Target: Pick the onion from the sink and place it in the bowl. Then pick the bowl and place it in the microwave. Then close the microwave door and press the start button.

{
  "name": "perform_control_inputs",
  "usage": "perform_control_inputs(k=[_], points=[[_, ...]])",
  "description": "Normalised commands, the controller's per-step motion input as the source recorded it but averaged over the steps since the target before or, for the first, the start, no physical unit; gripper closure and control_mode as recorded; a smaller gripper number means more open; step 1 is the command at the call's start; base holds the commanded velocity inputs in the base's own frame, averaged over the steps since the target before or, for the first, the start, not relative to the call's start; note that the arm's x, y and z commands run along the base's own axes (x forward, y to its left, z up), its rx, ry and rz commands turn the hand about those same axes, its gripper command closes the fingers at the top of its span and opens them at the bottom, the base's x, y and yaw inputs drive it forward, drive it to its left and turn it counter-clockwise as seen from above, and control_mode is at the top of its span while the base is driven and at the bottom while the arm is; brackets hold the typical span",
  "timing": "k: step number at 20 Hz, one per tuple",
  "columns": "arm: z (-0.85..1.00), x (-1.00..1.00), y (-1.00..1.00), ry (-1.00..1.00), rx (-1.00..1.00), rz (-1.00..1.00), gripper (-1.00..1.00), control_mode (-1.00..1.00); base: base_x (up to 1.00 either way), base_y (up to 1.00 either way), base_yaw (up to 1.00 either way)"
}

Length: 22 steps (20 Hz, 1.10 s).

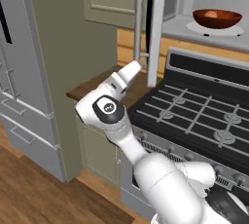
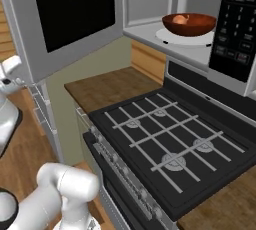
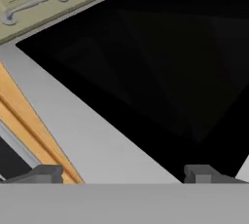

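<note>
Two steps look done: the onion [image 2: 179,19] sits in the bowl [image 2: 189,24] inside the microwave [image 2: 235,29]. Gripper [image 3: 124,173], fingers spread wide and empty, faces the microwave door [image 2: 70,14], likely to push it closed.

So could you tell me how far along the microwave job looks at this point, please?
Done: the onion lies in the bowl, and the bowl stands on the turntable inside the microwave. In hand: the open gripper faces the black glass of the microwave door, which stands wide open; contact can't be judged. Left: swinging the door shut and pressing start on the keypad.
</note>
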Motion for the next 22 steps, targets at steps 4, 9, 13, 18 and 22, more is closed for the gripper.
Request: perform_control_inputs(k=[4, 9, 13, 18, 22], points=[[1.00, -0.19, -0.92, 0.00, 0.11, 0.00, -1.00, -1.00, 0.00, 0.00, 0.00], [0.87, 0.00, -0.95, 0.01, 0.07, 0.00, -1.00, -1.00, 0.00, 0.00, 0.00], [0.84, 0.00, -0.89, 0.00, 0.09, 0.00, -1.00, -1.00, 0.00, 0.00, 0.00], [0.89, 0.00, -0.77, 0.00, 0.07, 0.00, -1.00, -1.00, 0.00, 0.00, 0.00], [0.95, 0.10, -0.56, 0.00, 0.08, 0.00, -1.00, -1.00, 0.00, 0.00, 0.00]])
